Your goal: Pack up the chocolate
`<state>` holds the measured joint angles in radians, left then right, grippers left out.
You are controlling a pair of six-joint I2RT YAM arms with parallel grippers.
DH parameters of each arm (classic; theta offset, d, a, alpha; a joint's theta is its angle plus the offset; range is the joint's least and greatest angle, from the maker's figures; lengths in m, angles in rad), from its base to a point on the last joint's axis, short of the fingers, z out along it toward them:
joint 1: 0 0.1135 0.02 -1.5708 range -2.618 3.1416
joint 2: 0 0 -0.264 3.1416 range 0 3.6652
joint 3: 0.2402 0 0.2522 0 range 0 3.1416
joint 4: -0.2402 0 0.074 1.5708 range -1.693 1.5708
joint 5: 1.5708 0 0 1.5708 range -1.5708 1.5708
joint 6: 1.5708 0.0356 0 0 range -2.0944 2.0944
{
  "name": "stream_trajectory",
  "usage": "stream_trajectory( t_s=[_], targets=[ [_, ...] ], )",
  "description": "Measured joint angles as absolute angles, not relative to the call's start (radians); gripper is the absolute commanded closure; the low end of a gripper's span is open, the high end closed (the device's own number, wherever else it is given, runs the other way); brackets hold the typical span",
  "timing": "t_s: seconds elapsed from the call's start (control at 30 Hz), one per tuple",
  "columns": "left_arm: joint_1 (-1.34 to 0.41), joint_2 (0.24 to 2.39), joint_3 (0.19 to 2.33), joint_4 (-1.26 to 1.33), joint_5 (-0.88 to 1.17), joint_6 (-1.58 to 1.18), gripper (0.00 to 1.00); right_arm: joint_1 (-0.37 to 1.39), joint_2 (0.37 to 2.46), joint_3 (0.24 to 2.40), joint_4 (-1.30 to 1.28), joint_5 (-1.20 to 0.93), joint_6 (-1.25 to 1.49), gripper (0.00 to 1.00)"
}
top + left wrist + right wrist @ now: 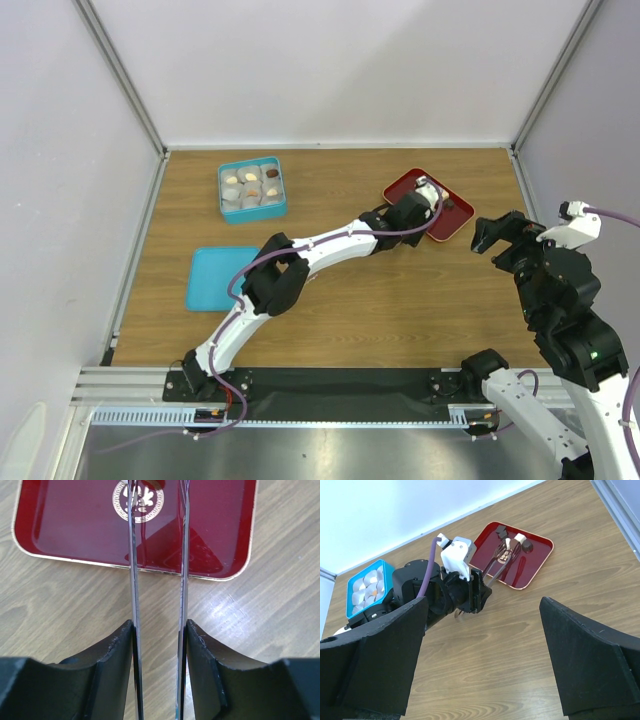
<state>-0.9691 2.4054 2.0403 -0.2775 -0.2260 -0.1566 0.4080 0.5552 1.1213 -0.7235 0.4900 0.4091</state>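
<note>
A red tray (455,222) lies at the back right. It holds a dark square chocolate (501,530), a cream one (521,537) and a dark round one (528,545). My left gripper (408,212) is shut on long metal tongs (134,580), whose two blades reach out over the tray (65,525) and stand apart. In the right wrist view the tong tips (504,550) reach past the tray's middle, in among the chocolates. My right gripper (508,238) is open and empty, raised to the right of the tray.
A teal box (252,213) with white paper cups stands at the back left, several cups holding chocolates (250,178). It also shows in the right wrist view (350,587). Its teal lid (220,278) lies flat on the left of the table.
</note>
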Motion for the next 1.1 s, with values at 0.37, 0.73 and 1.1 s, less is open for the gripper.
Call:
stream_trajectory(
  t_s=[0.37, 0.73, 1.1],
  targets=[
    [-0.968, 2.405, 2.041, -0.271, -0.252, -0.149, 0.51, 0.408, 0.555, 1.121, -0.72, 0.492, 0.406, 0.0],
    [-0.965, 2.428, 2.059, -0.263, -0.244, -0.147, 0.5, 0.408, 0.556, 1.116, -0.717, 0.501, 0.39, 0.0],
    [-0.959, 2.477, 2.112, -0.265, -0.24, -0.147, 0.51, 0.408, 0.556, 1.112, -0.705, 0.508, 0.387, 0.0]
  ],
)
